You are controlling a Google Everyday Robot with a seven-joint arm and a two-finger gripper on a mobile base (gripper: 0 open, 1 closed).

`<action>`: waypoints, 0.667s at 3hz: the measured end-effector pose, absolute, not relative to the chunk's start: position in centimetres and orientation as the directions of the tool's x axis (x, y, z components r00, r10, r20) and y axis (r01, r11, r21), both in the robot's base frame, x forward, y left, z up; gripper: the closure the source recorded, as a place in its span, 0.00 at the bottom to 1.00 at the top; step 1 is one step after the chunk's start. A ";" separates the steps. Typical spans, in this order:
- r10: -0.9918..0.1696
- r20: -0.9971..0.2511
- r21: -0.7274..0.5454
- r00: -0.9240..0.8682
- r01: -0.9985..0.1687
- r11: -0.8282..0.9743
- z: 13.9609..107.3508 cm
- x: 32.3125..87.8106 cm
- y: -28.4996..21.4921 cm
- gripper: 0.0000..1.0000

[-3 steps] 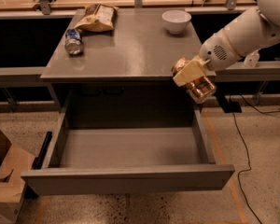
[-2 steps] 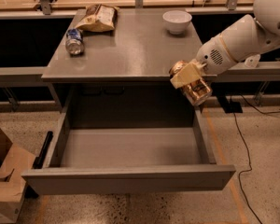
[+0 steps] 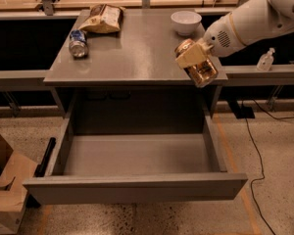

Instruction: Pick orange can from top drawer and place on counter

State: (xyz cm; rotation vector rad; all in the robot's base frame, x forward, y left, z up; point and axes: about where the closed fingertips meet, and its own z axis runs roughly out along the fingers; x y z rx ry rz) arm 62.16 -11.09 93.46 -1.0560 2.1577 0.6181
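Note:
The orange can [image 3: 203, 71] is held tilted in my gripper [image 3: 192, 58] over the front right part of the counter [image 3: 137, 53], its shiny brown body and silver end showing. The gripper's tan fingers [image 3: 187, 58] are shut on the can's upper part. The white arm comes in from the upper right. The top drawer [image 3: 137, 155] is pulled wide open below the counter and its flat bottom is bare.
On the counter lie a blue and silver can [image 3: 78, 43] at the left, a chip bag [image 3: 104, 17] at the back left and a white bowl [image 3: 186, 21] at the back right. A cardboard box [image 3: 5, 185] stands on the floor at left. A cable [image 3: 255, 146] runs at right.
The gripper with the orange can has moved up and to the left, from beside the counter's right front corner to over the counter's surface.

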 end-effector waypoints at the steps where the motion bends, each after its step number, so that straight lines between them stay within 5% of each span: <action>1: -0.520 -0.748 0.063 -0.412 -0.825 0.561 95.5 65.7 -10.7 1.00; 2: -0.536 -0.772 -0.020 -0.341 -0.830 0.557 96.1 70.4 -10.2 1.00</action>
